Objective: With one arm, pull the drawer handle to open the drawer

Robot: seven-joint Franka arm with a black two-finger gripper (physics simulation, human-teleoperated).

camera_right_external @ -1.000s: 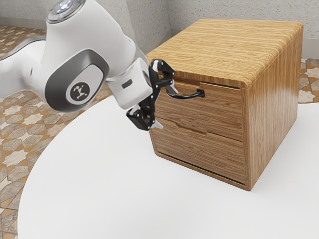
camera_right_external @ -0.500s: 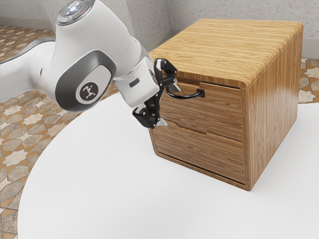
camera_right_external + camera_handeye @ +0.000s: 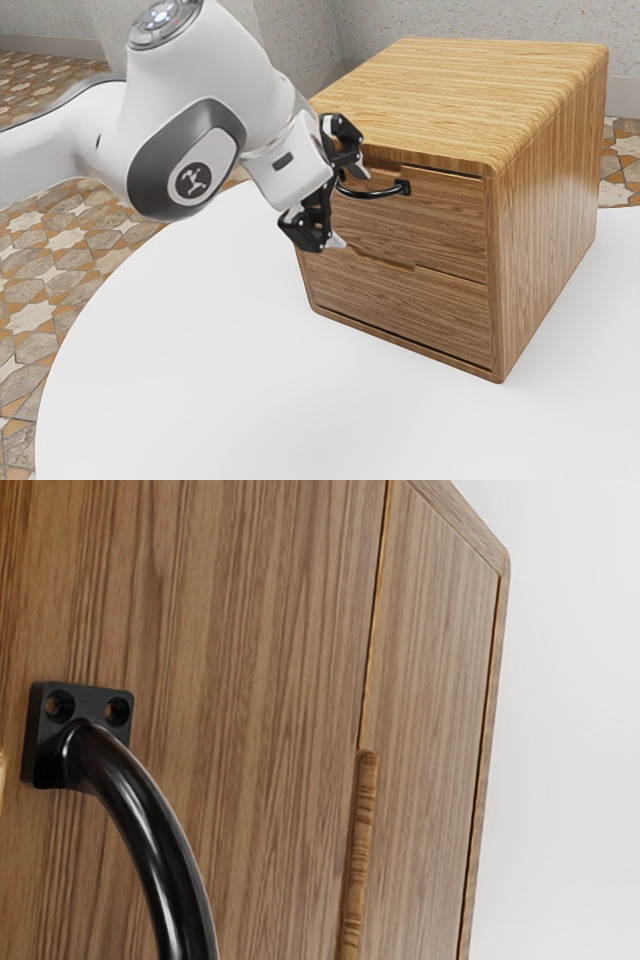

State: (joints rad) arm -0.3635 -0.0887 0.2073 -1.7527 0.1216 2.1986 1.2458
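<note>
Closer now, the black hand (image 3: 338, 190) brackets the glossy curved handle (image 3: 150, 825) of the grainy wooden drawer (image 3: 430, 215), fingers (image 3: 348, 140) spread apart.

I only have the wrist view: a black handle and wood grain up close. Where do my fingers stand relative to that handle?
Observer: In the exterior view, the gripper is open. One finger is above the handle and one below, near its end on the exterior view's left.
Operator: Is the drawer out at all?
Observer: No. The top drawer looks shut, its front flush with the lower drawer.
Operator: What does the cabinet stand on?
Observer: The cabinet stands on a round white table.
</note>
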